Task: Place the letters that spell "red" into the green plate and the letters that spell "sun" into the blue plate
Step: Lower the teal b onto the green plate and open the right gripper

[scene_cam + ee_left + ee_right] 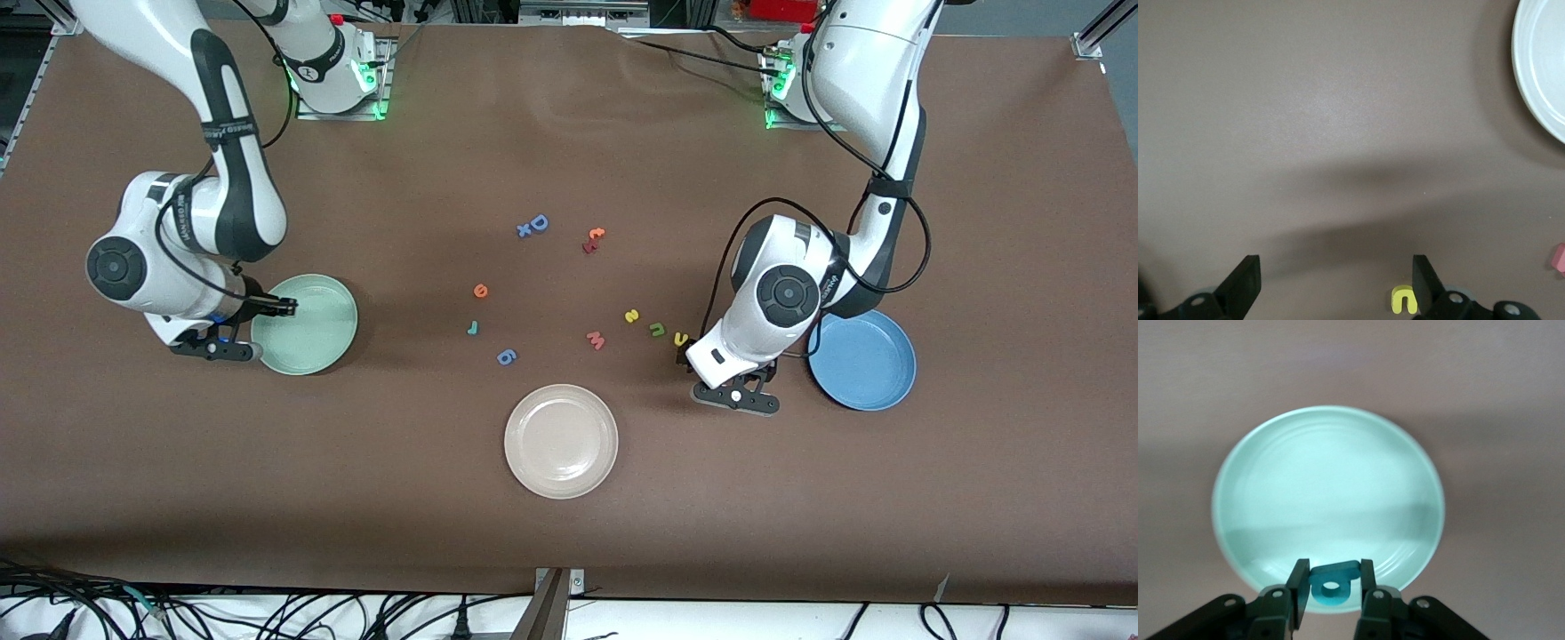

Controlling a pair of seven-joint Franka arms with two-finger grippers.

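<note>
The right gripper (1331, 597) pinches the teal d (1332, 583) over the near rim of the empty green plate (1328, 507), needing only to release, while the left gripper (1335, 283), fingers spread, hovers just beside the yellow u (1403, 299).

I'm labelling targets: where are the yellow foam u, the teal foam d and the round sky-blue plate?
yellow foam u (1403, 300), left wrist view, its arch.
teal foam d (1332, 583), right wrist view, near its hole.
round sky-blue plate (880, 378), front view, bare floor.
</note>
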